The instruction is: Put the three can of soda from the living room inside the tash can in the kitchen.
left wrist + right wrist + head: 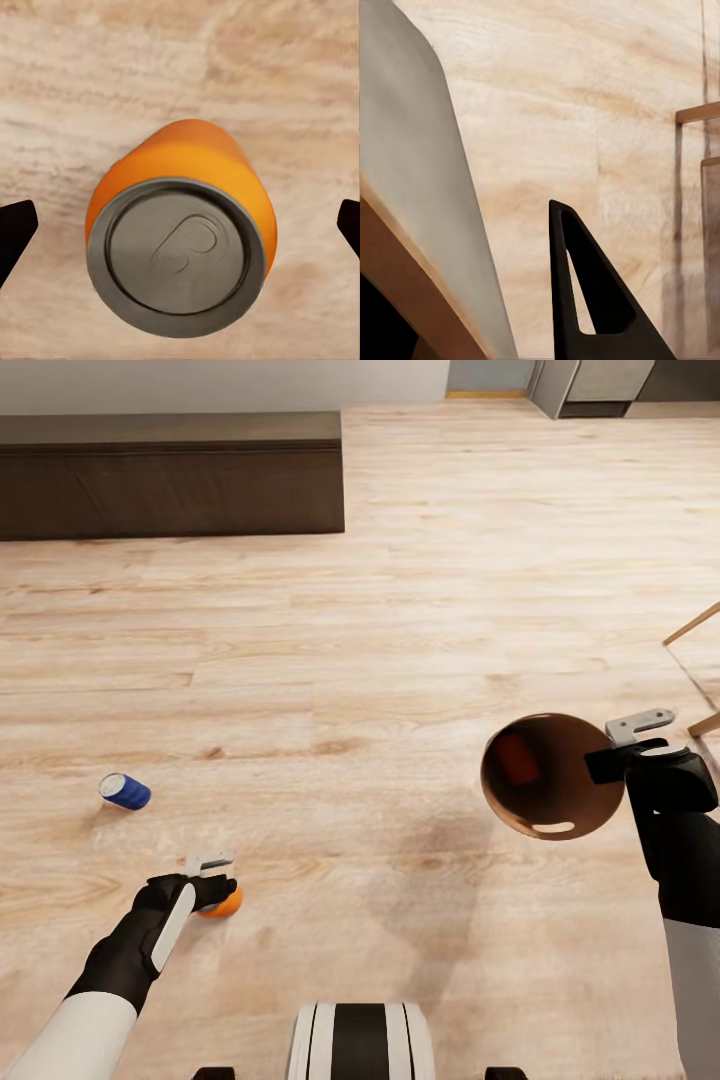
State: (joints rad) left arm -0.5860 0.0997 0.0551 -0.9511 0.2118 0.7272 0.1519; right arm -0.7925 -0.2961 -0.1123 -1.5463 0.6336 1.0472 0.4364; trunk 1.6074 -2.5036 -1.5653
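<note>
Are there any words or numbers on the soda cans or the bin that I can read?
None can be read.
Orange can: plain orange side, and a grey top with a raised tab shape, no letters.
Blue can: lying on the floor, too small to show any print.
Trash can: plain brown inside and pale grey wall, no label.

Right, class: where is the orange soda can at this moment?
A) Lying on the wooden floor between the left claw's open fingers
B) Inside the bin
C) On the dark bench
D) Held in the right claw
A: the orange soda can lies on the floor between the left claw's spread fingers.
</note>
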